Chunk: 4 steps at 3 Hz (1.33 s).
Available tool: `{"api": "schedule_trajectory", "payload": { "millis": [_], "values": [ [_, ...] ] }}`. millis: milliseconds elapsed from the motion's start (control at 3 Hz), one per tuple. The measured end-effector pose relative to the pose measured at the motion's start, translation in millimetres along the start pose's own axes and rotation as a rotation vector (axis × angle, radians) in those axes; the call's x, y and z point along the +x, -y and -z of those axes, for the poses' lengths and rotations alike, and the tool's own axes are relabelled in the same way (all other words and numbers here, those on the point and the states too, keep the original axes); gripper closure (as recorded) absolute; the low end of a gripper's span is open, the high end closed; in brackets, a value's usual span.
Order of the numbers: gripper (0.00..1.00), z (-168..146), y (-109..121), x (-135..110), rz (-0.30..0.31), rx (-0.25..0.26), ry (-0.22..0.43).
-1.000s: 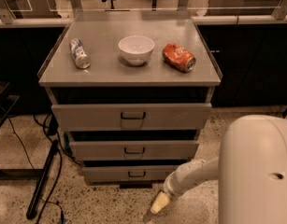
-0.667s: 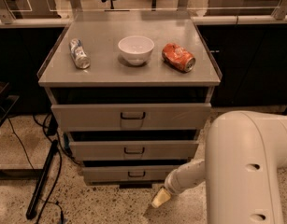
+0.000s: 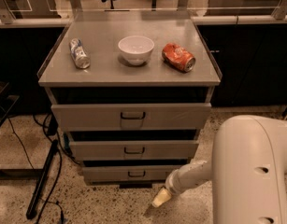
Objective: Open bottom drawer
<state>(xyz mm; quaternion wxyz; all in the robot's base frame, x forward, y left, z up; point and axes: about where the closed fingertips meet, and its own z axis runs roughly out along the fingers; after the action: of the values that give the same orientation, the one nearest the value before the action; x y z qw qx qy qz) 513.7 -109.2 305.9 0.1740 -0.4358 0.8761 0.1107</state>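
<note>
The pale, cream-tipped gripper (image 3: 160, 199) hangs low over the speckled terrazzo floor (image 3: 96, 204), at the end of a slim white forearm (image 3: 190, 175) that reaches out from the bulky white arm housing (image 3: 255, 171) on the right of the view. How far it is open cannot be told, and nothing can be seen in its hold. It sits below and a little right of the small dark rectangular pull handle (image 3: 136, 173), near it but apart from the drawer front.

That handle belongs to the bottom drawer (image 3: 103, 174), the lowest and narrowest grey metal front of the three. It lies flush with the cabinet and is closed. Above it are the mid-sized grey drawer front (image 3: 96, 150) and the tall, wide top drawer front (image 3: 87, 116).

Over the last second the gripper has barely moved, only shifting a touch. The housing swelled across the view and then drew back a little. The drawer has not shifted at all. This looks like the final approach, with the pull itself not yet begun. The gripper probably has to rise and move left to meet the handle.

On the flat grey cabinet top (image 3: 133, 76) stand a white ceramic bowl (image 3: 136, 49), a crushed red drinks can (image 3: 179, 57) on its side and a silver-blue can (image 3: 79, 53), also on its side.
</note>
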Motion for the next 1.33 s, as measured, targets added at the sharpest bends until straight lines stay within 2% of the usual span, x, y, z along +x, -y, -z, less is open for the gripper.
{"api": "schedule_trajectory", "payload": {
  "millis": [667, 1333],
  "values": [
    [0.00, -27, 3, -25, 0.035, -0.014, 0.078],
    [0.00, -51, 15, -24, 0.049, -0.012, 0.082]
  ]
}}
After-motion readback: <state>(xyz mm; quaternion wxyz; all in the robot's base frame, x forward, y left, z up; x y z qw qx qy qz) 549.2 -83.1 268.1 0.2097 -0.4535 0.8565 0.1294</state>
